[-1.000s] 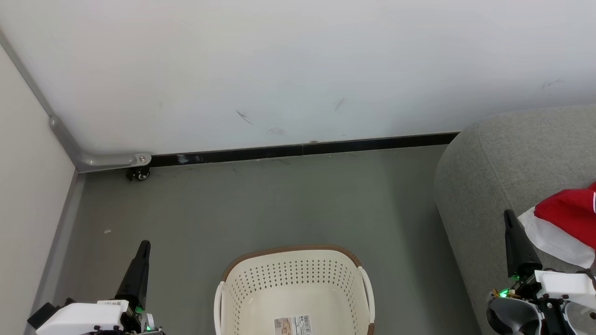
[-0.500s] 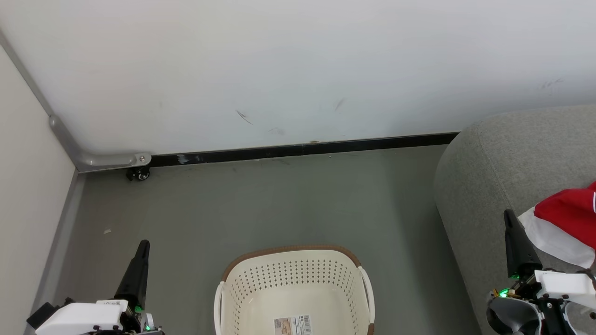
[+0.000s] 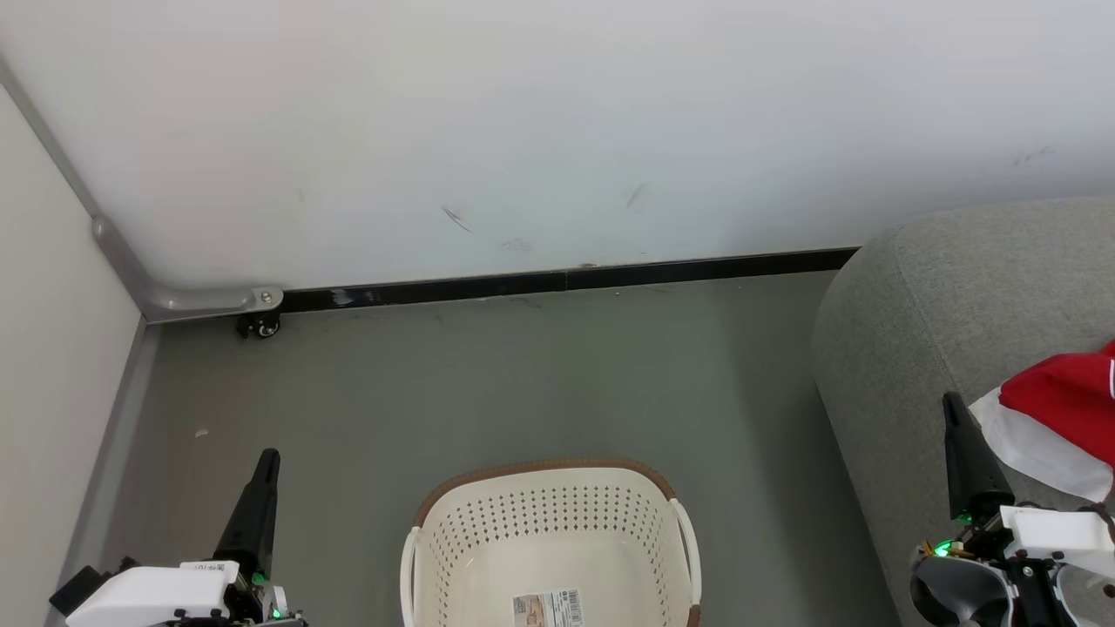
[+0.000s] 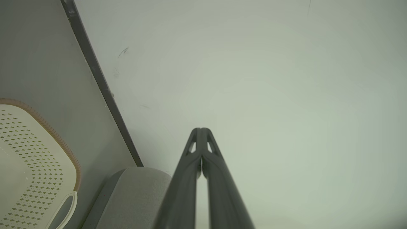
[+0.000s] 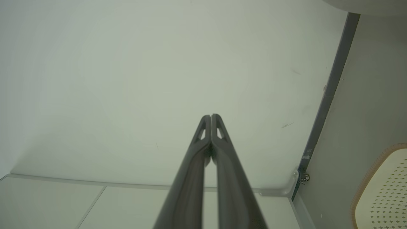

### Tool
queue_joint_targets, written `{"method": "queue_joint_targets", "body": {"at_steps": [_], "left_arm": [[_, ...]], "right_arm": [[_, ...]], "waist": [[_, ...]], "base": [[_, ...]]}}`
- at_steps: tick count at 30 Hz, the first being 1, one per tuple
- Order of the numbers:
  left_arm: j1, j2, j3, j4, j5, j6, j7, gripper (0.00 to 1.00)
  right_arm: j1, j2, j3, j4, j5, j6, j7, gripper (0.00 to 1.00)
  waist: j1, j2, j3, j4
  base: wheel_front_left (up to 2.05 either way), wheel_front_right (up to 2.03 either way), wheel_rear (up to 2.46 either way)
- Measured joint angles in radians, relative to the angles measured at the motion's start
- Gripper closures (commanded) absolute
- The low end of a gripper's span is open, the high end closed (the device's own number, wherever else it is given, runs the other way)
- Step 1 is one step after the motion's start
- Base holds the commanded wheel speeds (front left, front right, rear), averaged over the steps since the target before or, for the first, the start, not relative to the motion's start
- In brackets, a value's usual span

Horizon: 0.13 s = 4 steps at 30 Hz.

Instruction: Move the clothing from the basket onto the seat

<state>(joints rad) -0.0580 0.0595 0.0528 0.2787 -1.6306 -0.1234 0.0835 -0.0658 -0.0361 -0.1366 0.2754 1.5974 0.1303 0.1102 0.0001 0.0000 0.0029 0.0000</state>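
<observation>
While the red clothing (image 3: 1058,418) with its white trim is seen lying on the grey seat (image 3: 941,305) at the right edge of the head view, the cream basket (image 3: 540,522) is shown standing on the grey-green floor (image 3: 523,374) at bottom centre, near the seat's rounded end and well apart from the garment. The basket's brown rim and perforated wall are turned toward a white wall (image 3: 523,131), which is edged at floor level by a black skirting strip (image 3: 566,280). A label sticker (image 3: 547,607) is seen on the basket's pale bottom. The left gripper (image 3: 266,466) is pictured at lower left, above the floor and beside the basket without touching it. Its two dark fingers are pressed together to a single point, and in the left wrist view their tips are shown meeting against the wall with only air around them. The right gripper (image 3: 955,409) is pictured at lower right, above the seat, with its tip just beside the garment's white trim; whether fabric is touched cannot be told. Its fingers too are drawn tight together, and in the right wrist view they are closed on themselves. A small caster wheel (image 3: 260,326) under a grey bracket (image 3: 209,300) is seen in the far left corner.
</observation>
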Motion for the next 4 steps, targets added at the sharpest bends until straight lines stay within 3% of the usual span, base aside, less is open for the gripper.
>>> {"method": "queue_joint_targets", "body": {"at_steps": [4], "left_arm": [[0.0,0.0,0.0,0.0,0.0,0.0,0.0,1.0]], "right_arm": [[0.0,0.0,0.0,0.0,0.0,0.0,0.0,1.0]], "waist": [[0.0,0.0001,0.0,0.0]], "base": [[0.0,0.0,0.0]]}}
